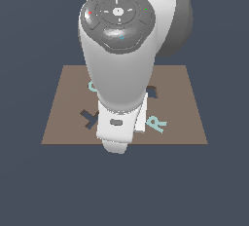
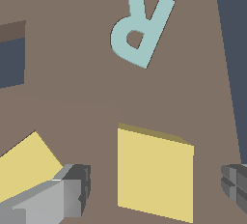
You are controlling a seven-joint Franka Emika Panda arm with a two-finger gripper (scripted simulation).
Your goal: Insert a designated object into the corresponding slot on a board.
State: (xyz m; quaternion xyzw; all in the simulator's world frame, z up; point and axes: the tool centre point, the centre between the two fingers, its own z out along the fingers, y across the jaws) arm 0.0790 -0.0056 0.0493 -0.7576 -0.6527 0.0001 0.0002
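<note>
Tile (image 2: 154, 175) sits flat on the board (image 2: 87, 112) btwn my gripper (image 2: 157, 194) fingers, jaws wide open, gripping nothing; R (image 2: 137, 32) at 12 o'clock of it.

R letter (image 2: 140, 30): turquoise, lying flat.
G letter (image 1: 91, 86): turquoise, mostly hidden.
T cut-out (image 1: 89, 119): dark, partly hidden.
Second yellow piece (image 2: 24, 166): flat, partly visible.

Dark blue-grey floor (image 1: 29, 186) carries brown board (image 1: 180, 98), lying flat, central. On board: turquoise R (image 1: 157, 123) near front edge, pale-yellow tile (image 2: 154, 175).
</note>
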